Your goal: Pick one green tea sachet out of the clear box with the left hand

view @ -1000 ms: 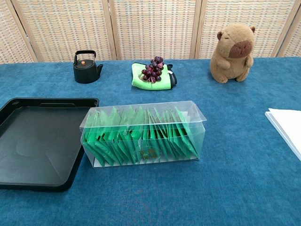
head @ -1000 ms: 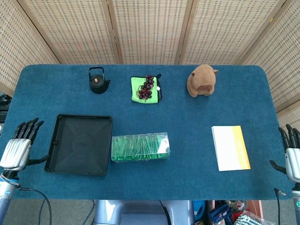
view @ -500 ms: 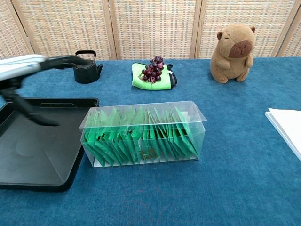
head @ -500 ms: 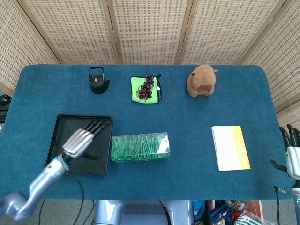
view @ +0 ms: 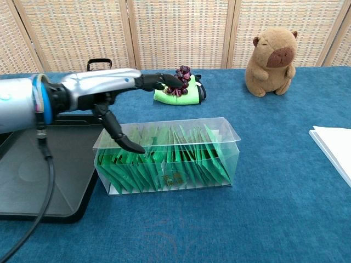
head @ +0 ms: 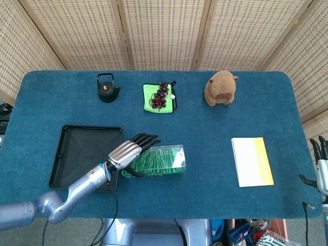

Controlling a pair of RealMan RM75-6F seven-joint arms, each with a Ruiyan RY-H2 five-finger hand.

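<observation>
The clear box [head: 177, 155] [view: 225, 143] lies open-topped near the table's front middle, packed with several upright green tea sachets [head: 159, 161] [view: 164, 156]. My left hand [head: 128, 152] [view: 118, 90] hovers over the box's left end, fingers stretched flat and spread, thumb hanging down over the front edge. It holds nothing. My right hand [head: 322, 164] stays at the far right table edge, fingers apart and empty; the chest view does not show it.
A black tray [head: 77, 154] [view: 33, 181] sits just left of the box. At the back stand a black teapot [head: 106, 88], grapes on a green cloth [head: 160, 96] [view: 178, 87] and a capybara plush [head: 221, 88] [view: 272, 55]. A white-yellow booklet [head: 252, 161] lies right.
My left arm swung from the left table edge across the tray to above the box's left end. The right hand drifted slightly down and right.
</observation>
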